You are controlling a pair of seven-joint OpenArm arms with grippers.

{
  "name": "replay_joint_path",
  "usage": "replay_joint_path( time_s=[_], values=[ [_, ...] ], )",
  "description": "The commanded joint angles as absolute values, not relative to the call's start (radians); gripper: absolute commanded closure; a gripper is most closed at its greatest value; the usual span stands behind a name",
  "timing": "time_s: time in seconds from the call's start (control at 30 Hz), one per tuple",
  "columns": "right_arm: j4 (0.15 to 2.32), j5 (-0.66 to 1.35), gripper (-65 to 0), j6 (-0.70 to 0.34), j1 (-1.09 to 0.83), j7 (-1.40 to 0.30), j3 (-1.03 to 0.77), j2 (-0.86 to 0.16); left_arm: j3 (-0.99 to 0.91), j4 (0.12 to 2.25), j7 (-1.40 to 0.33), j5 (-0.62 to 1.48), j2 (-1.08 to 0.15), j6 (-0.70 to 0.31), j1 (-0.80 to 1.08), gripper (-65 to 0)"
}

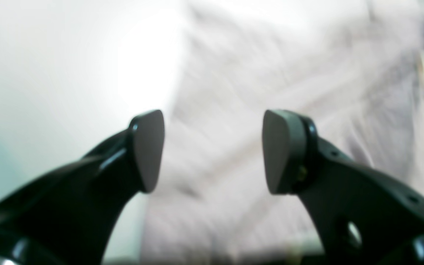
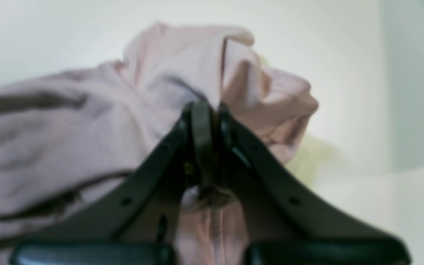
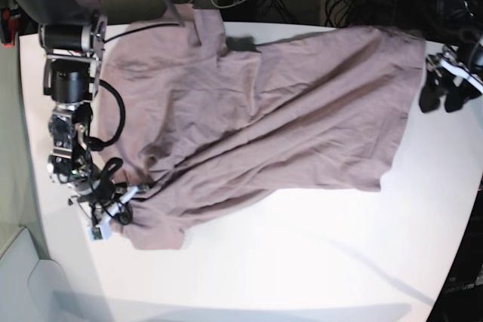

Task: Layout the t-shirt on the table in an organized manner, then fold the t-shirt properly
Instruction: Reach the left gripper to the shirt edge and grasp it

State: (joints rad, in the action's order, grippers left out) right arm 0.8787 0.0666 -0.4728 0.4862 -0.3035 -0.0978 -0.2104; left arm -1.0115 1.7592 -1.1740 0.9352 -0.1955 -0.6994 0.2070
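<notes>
Mostly soft, wrinkled mauve t-shirt (image 3: 272,118), smooth white table (image 3: 302,262)

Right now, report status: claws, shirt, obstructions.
Right claw shut on the t-shirt. Left claw open, empty, beside the shirt's edge. Shirt spread but wrinkled and skewed on the table. Nothing in the way.

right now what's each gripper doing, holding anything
left gripper: open, fingers apart, holding nothing, above the t-shirt.
right gripper: shut on a bunched fold of the t-shirt.
</notes>
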Motion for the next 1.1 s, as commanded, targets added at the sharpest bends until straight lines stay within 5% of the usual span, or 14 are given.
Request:
replay_joint_path(
  time_s=[0.0,0.43,0.7,1.07],
  values=[
    [0.897,0.079,0.0,-0.469,0.506,-0.278,-0.102,-0.219,-1.018,1.728,-1.161,0.929,-0.217,-0.698,0.157,-40.8],
    [1.059,0.074,0.0,-0.469,0.403,-0.334,-0.101,-0.220,-0.754,1.239,-0.967,0.426,-0.222,-0.698,-0.306,-40.9],
    [1.139,0.077,0.0,-0.469,0.394,-0.430,-0.102,-0.217,-0.688,1.001,-0.808,0.383,-0.220,-0.698,-0.337,-40.9],
    [1.139,0.077,0.0,-0.470,0.375,-0.424,-0.102,-0.219,-0.687,0.941,-0.785,0.381,-0.220,-0.698,-0.331,-40.8]
  ],
)
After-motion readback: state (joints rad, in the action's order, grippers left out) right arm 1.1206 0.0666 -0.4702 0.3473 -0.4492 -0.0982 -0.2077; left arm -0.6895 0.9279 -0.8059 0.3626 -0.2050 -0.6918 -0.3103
